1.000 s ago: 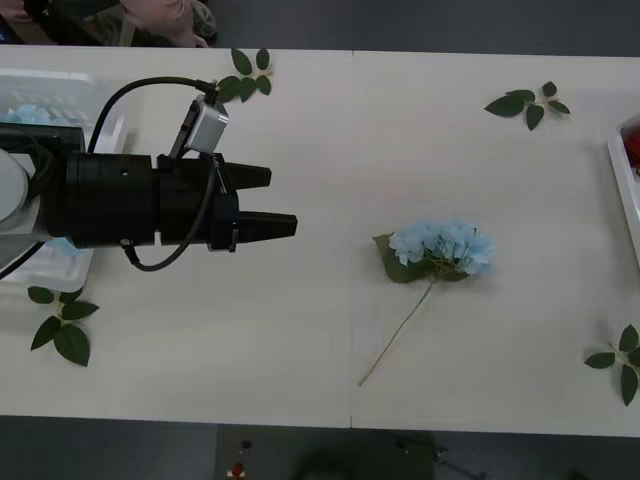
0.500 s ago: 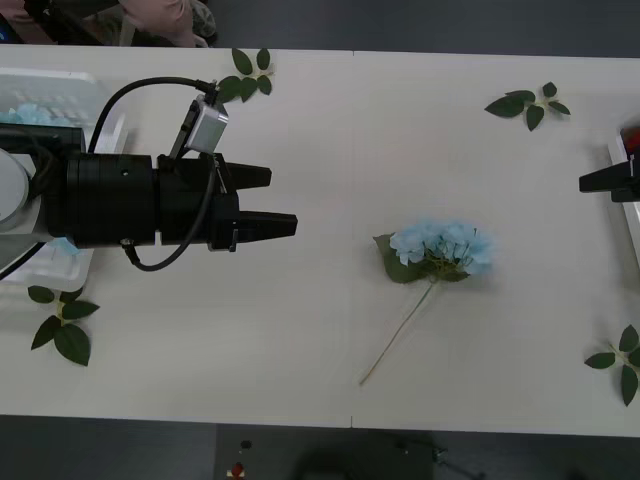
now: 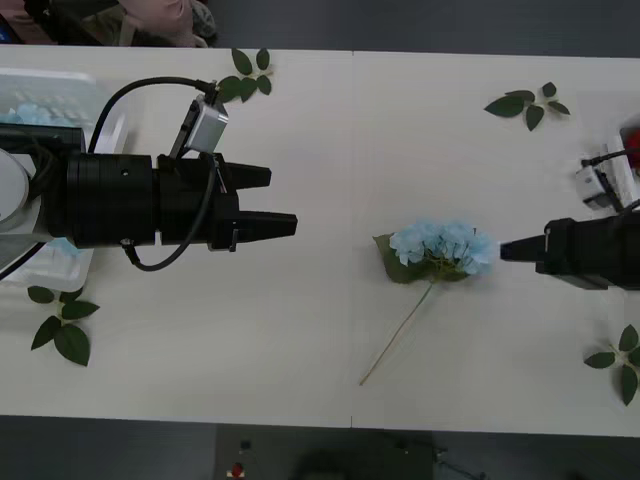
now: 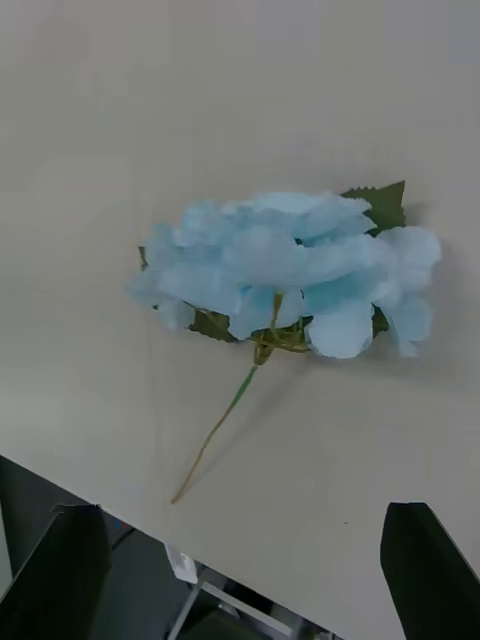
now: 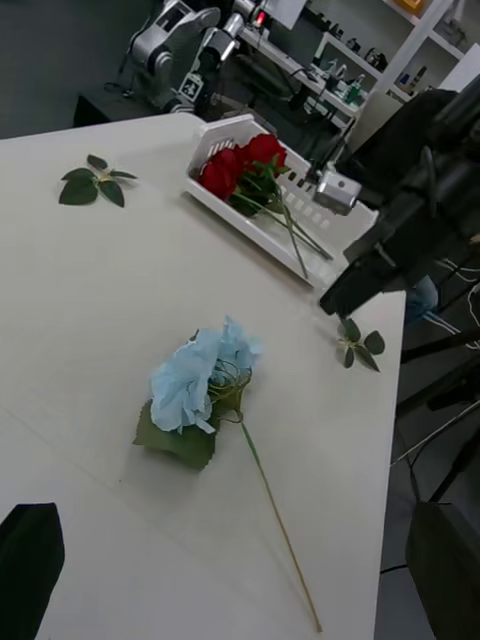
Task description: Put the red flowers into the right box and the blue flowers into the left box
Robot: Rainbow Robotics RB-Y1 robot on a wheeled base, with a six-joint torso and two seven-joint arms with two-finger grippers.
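Front: right gripper (image 3: 503, 250) just beside the blue hydrangea (image 3: 443, 245), fingertips level with the bloom, likely lining up a pick. Left gripper (image 3: 283, 203) open, idle, well apart.
Right wrist: fingers (image 4: 430, 575) spread, hydrangea (image 4: 290, 270) ahead.
Left wrist: red roses (image 5: 240, 168) lie in the right box (image 5: 255, 230).

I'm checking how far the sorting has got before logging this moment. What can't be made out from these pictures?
- Left box, front view: the left gripper and its arm cover most of it, so its contents cannot be counted.
- Right box, left wrist view: the red flowers overlap, number unclear.
- Right gripper, front view: its arm is cut off by the edge, beside the blue flower.
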